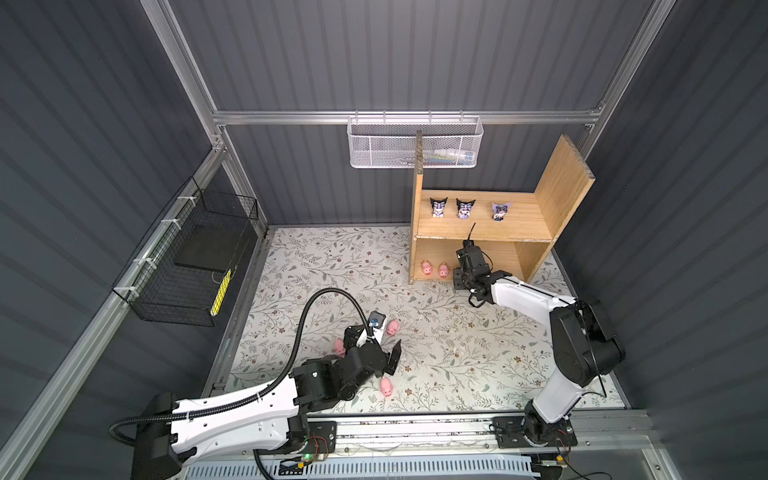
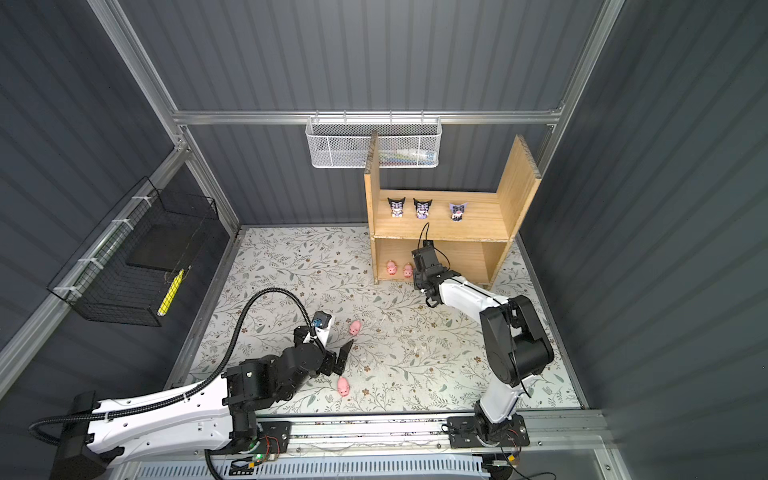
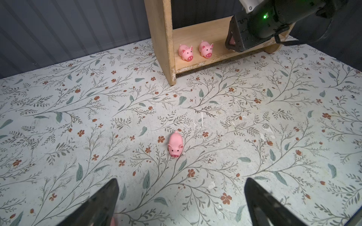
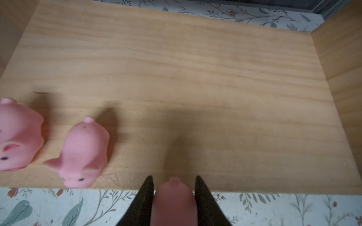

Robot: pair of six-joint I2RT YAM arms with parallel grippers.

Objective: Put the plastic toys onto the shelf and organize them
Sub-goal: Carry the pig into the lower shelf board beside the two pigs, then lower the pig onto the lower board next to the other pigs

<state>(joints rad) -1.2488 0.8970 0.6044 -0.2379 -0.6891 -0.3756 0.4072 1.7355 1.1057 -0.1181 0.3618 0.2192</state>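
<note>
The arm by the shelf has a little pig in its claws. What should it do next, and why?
Probably ease the pig a bit forward and set it down. The right gripper is shut on it just at the front edge of the shelf's bottom board, so it looks barely over the wood. There is bare wood right beside the nearest standing pig.

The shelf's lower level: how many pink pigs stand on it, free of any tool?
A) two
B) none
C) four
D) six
A: only the left pig and the second pig stand on the lower level of the shelf; the held pig is clamped in the right tool at the front edge.
</note>
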